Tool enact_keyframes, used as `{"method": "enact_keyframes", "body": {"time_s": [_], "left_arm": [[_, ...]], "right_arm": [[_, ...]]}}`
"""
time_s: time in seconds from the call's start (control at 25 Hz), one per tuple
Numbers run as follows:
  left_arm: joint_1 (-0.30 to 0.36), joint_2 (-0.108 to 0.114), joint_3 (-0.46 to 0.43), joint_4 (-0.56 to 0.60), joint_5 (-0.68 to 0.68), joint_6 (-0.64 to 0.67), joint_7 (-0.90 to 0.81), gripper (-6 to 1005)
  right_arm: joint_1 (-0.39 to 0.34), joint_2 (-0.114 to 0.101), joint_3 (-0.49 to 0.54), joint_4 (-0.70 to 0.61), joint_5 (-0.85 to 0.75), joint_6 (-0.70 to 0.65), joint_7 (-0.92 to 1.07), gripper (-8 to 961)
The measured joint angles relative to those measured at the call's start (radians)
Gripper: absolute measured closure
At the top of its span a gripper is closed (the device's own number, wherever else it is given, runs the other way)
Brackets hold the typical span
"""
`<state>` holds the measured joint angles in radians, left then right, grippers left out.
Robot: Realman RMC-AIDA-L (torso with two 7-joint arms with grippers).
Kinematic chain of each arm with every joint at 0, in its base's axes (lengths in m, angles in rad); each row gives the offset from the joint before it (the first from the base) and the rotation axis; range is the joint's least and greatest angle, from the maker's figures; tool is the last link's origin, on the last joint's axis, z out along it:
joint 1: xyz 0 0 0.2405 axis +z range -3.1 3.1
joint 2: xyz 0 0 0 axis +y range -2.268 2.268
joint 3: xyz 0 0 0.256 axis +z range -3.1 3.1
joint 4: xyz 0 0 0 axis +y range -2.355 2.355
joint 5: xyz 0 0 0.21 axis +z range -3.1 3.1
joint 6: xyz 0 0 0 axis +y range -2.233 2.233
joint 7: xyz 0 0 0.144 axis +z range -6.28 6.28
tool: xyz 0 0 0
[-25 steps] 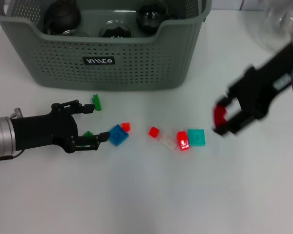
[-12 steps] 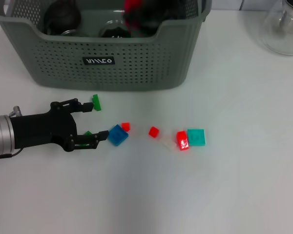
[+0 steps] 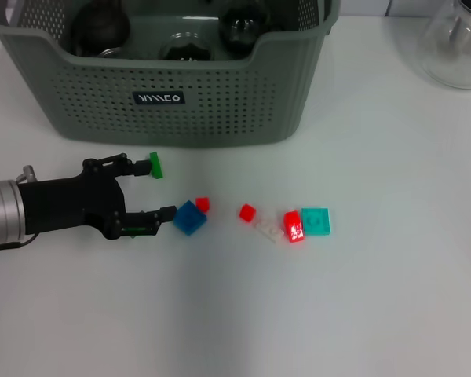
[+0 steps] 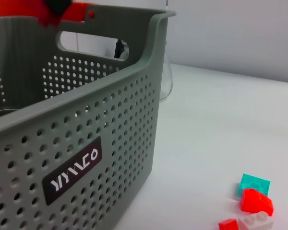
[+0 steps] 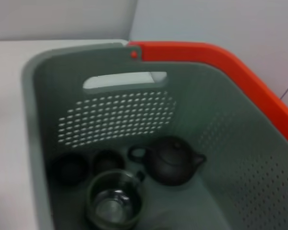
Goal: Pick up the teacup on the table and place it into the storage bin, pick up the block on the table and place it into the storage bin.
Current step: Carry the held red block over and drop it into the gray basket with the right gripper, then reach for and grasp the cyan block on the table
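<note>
The grey-green storage bin (image 3: 220,110) stands at the back of the table, and its perforated wall (image 4: 110,134) fills the left wrist view. Seen from above in the right wrist view, the bin (image 5: 115,115) holds a dark teapot (image 5: 173,165), two small dark teacups (image 5: 69,167) and a glass cup (image 5: 116,203). Loose blocks lie in front of the bin: green (image 3: 155,165), blue (image 3: 190,217), small red (image 3: 247,212), clear (image 3: 268,228), red (image 3: 294,226) and teal (image 3: 315,221). My left gripper (image 3: 158,188) hovers open just above the table, the green block at its upper fingertip and the blue block just past its lower one. My right gripper is out of the head view.
A clear glass vessel (image 3: 459,43) stands at the back right of the table. The bin has an orange-red handle (image 5: 221,62). White tabletop stretches in front of the blocks and to their right.
The right arm carried a red block from the table's right side up over the bin, then left the head view. The left gripper shifted slightly and stays open.
</note>
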<state>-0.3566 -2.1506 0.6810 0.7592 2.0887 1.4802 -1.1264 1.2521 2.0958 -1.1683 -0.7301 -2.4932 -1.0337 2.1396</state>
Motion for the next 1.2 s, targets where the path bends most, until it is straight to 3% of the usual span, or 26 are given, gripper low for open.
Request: {"method": "enact_keyframes", "body": {"time_s": [0.32,0.76,0.96,1.16,1.2], "left_arm": [[-0.005,0.0,0.0,0.002,0.0,-0.005,0.001,139],[-0.008,0.0,0.0,0.0,0.006,-0.013,0.001,140],[-0.007,0.0,0.0,0.001,0.002,-0.012,0.001,140],[-0.007,0.002,0.0,0.0,0.001,-0.012,-0.001,140],[-0.006,0.002,0.0,0.0,0.001,-0.012,-0.001,140]], "right_arm": [[0.004,0.01,-0.112,0.148,0.138,0.191,-0.054,273],[-0.023,0.008,-0.154,0.138,0.16,0.191,-0.037,355],[-0.114,0.011,-0.156,-0.058,0.17,0.106,-0.026,364],[-0.314,0.004,-0.156,-0.412,0.32,-0.054,-0.025,178],[-0.358,0.001,-0.147,-0.493,0.361,-0.088,-0.034,180]]}}
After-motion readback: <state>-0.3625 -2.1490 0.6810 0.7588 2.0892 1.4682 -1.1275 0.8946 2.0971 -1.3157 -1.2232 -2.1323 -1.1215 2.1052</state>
